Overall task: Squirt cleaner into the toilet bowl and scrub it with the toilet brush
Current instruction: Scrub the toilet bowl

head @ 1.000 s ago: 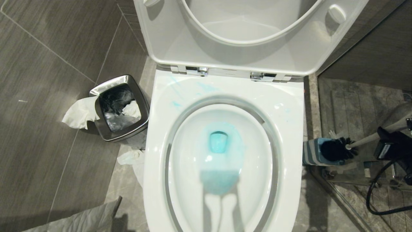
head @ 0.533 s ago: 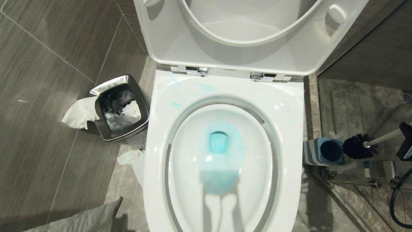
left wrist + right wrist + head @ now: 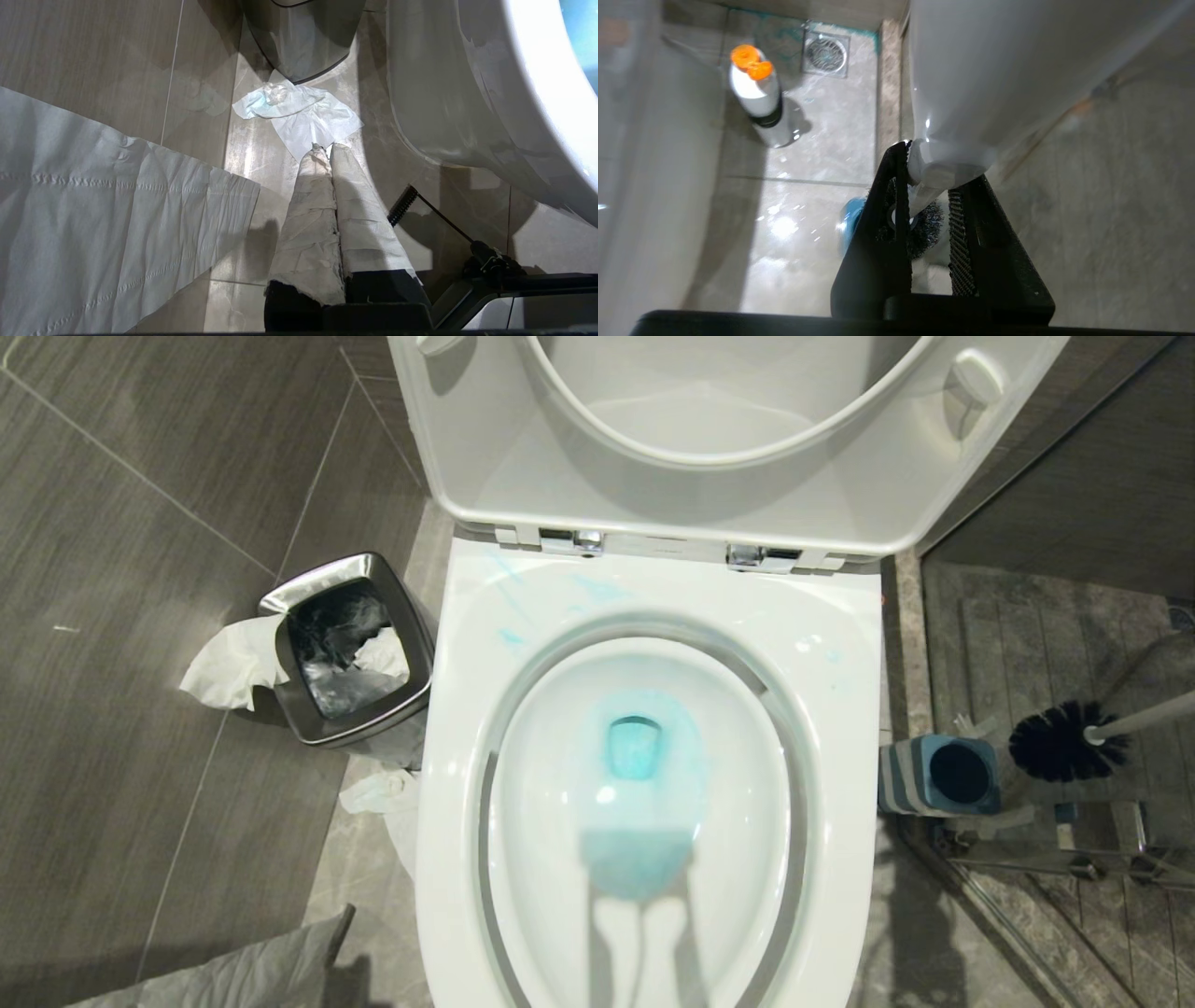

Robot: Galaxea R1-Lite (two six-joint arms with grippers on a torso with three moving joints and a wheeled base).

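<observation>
The toilet bowl (image 3: 840, 709) stands with seat and lid raised. Turquoise cleaner (image 3: 635, 747) pools in its basin and streaks the back rim. To its right, the toilet brush's black bristle head (image 3: 1055, 742) hangs just right of its blue-and-grey striped holder (image 3: 938, 775); the white handle (image 3: 1144, 717) runs off the right edge. In the right wrist view my right gripper (image 3: 936, 165) is shut on the white handle (image 3: 945, 170), with the bristles (image 3: 924, 228) and blue holder (image 3: 850, 219) below. My left gripper (image 3: 328, 148), its fingers wrapped in white, is shut and empty beside the toilet.
A square steel bin (image 3: 350, 649) with tissue (image 3: 233, 663) draped over it stands left of the toilet. Crumpled tissue (image 3: 299, 116) and a paper strip (image 3: 93, 210) lie on the floor. A white bottle with an orange cap (image 3: 759, 98) stands near a floor drain (image 3: 825, 53).
The brush head has come out of the holder and moved up and to the right. The right gripper, seen at the right edge before, has left the head view.
</observation>
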